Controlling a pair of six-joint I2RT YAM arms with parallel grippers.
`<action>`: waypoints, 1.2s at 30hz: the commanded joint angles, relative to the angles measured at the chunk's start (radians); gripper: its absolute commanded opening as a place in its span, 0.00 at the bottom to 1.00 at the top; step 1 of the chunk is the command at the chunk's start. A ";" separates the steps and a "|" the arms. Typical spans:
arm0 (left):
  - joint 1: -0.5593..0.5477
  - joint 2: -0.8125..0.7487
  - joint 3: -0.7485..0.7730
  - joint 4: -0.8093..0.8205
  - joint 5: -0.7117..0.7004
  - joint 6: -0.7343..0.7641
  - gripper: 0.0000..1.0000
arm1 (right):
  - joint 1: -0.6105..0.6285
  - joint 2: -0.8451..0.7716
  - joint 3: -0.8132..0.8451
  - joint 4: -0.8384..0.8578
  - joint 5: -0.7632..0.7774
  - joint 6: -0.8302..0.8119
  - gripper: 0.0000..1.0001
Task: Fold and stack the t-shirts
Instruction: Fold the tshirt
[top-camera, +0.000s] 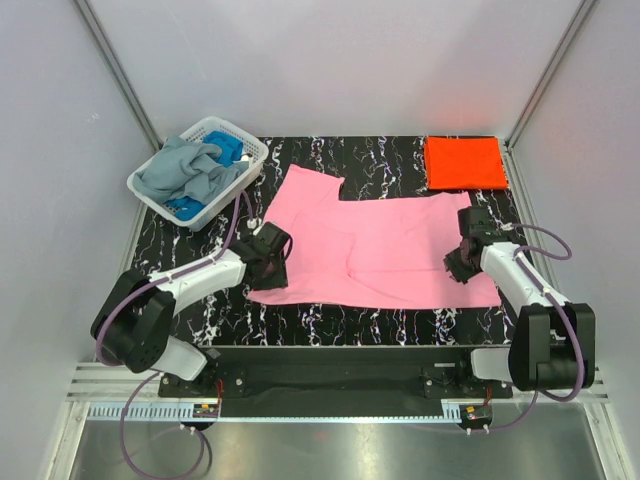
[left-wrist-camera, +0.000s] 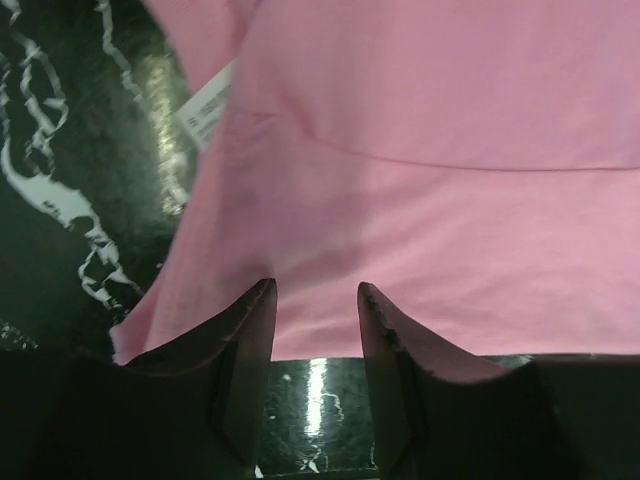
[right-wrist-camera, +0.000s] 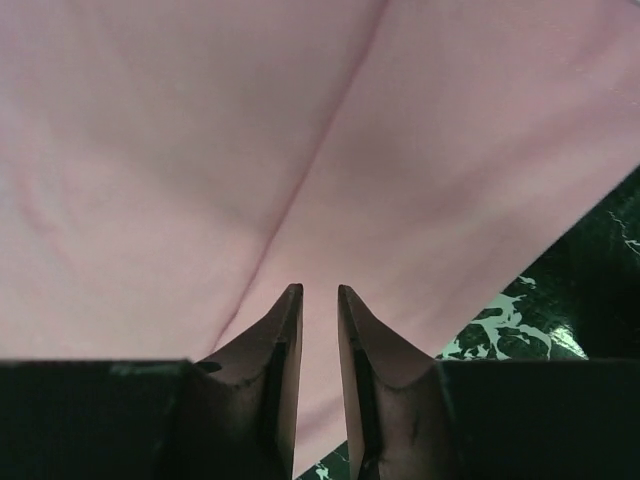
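left wrist view: left jaws stood apart, empty, over the near edge of the pink t-shirt (left-wrist-camera: 430, 150) — right jaws showed a narrow gap, nothing pinched, above the same shirt.

Pink shirt (top-camera: 390, 250) on a black bench (top-camera: 400, 322) veined with white; orange-red shirt (top-camera: 465, 162) at the far right corner; grey-blue shirt (top-camera: 180, 170) and blue shirt (top-camera: 228, 148) in the white basket (top-camera: 222, 124).
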 joint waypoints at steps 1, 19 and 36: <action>0.003 -0.042 -0.025 0.011 -0.130 -0.095 0.44 | -0.056 0.028 -0.008 -0.045 -0.006 0.106 0.27; 0.005 0.065 -0.076 -0.125 -0.389 -0.153 0.45 | -0.315 0.084 -0.149 0.069 0.109 0.057 0.28; 0.000 -0.254 -0.057 -0.242 -0.325 -0.221 0.51 | -0.348 -0.306 -0.157 -0.066 -0.006 0.025 0.33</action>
